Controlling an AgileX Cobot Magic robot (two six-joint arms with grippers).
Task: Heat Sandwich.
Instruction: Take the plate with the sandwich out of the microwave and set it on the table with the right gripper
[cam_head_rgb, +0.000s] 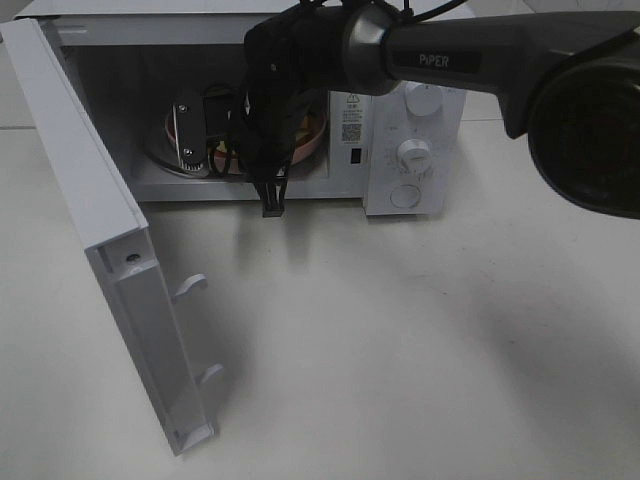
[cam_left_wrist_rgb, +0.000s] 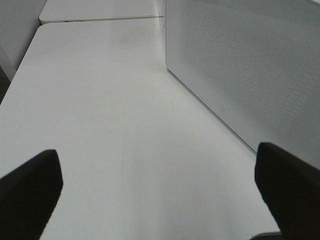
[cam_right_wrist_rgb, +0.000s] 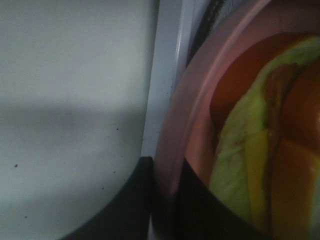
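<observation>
Right gripper (cam_right_wrist_rgb: 162, 200) clamps pink plate's (cam_right_wrist_rgb: 175, 150) rim inside open microwave (cam_head_rgb: 400, 150).
Sandwich (cam_right_wrist_rgb: 250, 165) lies on the plate, at the table's (cam_head_rgb: 400, 350) twelve o'clock; left gripper (cam_left_wrist_rgb: 160, 185) hangs wide open, empty.

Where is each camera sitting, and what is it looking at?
Exterior high: up above, looking down at the open microwave, its door and the table; the right arm reaches inside.
Left wrist: on the left arm, facing along the table beside the microwave's dotted wall; open dark fingers show.
Right wrist: on the right arm, close to the pink plate and sandwich; fingers pinch the rim.
Shared: high and right wrist both see the plate.
</observation>
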